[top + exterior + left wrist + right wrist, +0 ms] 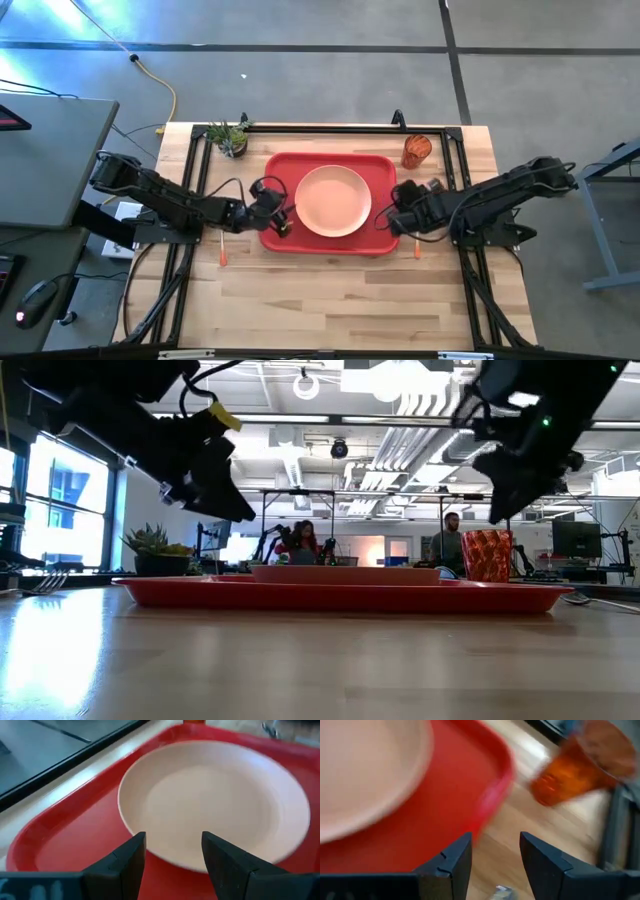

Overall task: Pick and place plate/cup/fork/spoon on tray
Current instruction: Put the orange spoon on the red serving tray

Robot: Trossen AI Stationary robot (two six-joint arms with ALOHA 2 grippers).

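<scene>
Red tray (pixel 283 168) (pixel 385 217) lies long axis left-right, plate (pixel 332 200) centred, between 2 spread pincers (pixel 284 211).

from my left wrist camera i see the left gripper (pixel 172 857) with its two dark fingers (pixel 125 865) spread apart, nothing between them. they hang over the red tray (pixel 85 825), just short of the near rim of the peach plate (pixel 215 795). the plate lies flat on the tray and fills less than half of its floor; a bare red strip runs beside it toward a rounded corner of the tray. past the tray's raised rim i see pale wooden worktop (pixel 65 772) and a dark frame bar (pixel 60 767) along its edge.
</scene>
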